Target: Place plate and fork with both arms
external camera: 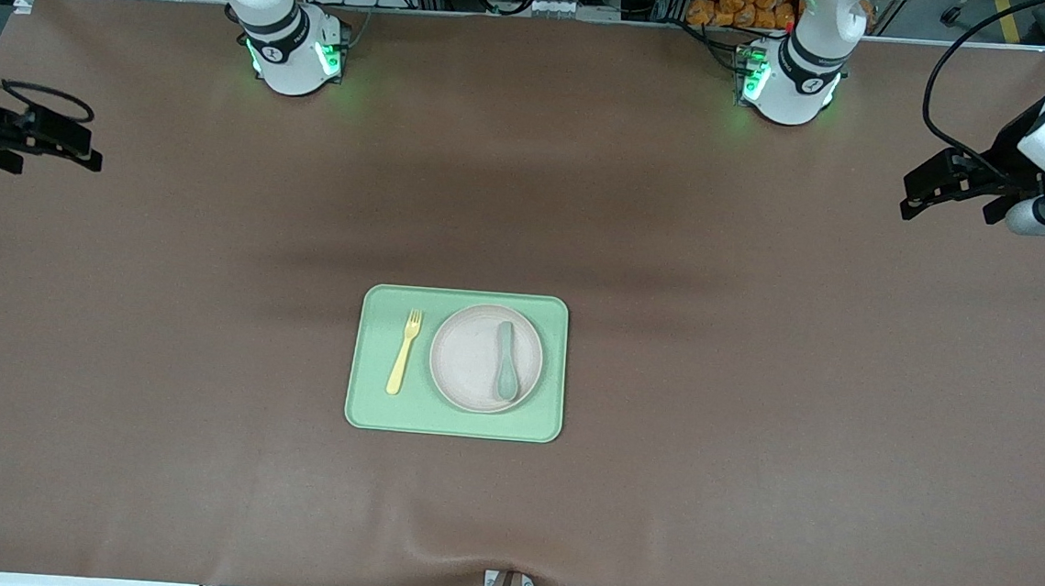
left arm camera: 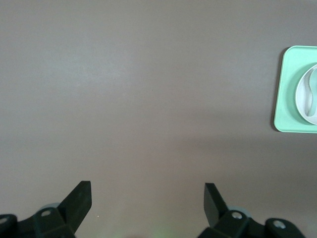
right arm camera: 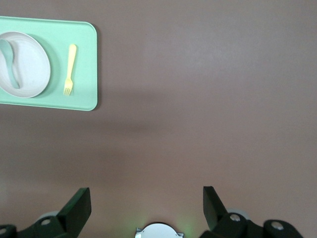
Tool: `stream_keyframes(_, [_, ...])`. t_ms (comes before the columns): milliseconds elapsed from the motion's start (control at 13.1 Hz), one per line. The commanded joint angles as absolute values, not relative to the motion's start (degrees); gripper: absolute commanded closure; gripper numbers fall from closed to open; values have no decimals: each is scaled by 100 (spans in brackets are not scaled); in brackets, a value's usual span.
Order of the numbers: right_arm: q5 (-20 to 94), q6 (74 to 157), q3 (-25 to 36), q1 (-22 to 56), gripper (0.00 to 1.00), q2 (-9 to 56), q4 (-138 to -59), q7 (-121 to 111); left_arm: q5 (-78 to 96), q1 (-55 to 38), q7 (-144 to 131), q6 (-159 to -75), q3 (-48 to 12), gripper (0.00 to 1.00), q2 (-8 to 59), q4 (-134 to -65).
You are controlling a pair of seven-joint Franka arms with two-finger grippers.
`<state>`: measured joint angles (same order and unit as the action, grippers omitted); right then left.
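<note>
The brown table (external camera: 755, 392) carried a green tray (external camera: 454, 421) at its middle — on it the plate (external camera: 467, 363) (spoon (external camera: 507, 361) inside) with the fork (external camera: 403, 352) beside it. My left gripper (left arm camera: 146, 198) and right gripper (right arm camera: 146, 198) waited over the table's ends — both spread wide, empty.

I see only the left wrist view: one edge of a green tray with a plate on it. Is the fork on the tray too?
Observer: Yes, the fork lies on the tray, beside the plate, toward the right arm's end.
Operator: Is the plate empty?
Observer: No, a grey-green spoon lies on it.
Operator: Where is the right gripper?
Observer: The right gripper hangs over the table at its own end, jaws open, like your left gripper.
</note>
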<state>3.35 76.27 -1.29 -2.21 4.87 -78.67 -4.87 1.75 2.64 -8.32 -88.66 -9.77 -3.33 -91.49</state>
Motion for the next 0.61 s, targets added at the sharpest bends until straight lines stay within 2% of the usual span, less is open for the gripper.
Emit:
stream_keyframes(0, [281,7863,-185,-237,0,143,-8258,-545,97,325,-703,-8807,-1011,0,-510,-9229])
stream_keyframes(152, [264,8452,-176,-229,0,-507,-9215,-545,97,325,-703,-8807,-1011,0,-501,-9220])
stream_keyframes(533, [97,8394,-141,-132,0,-466,-9079,-580,97,316,-703,-8859,-1019,0,-483,-9220])
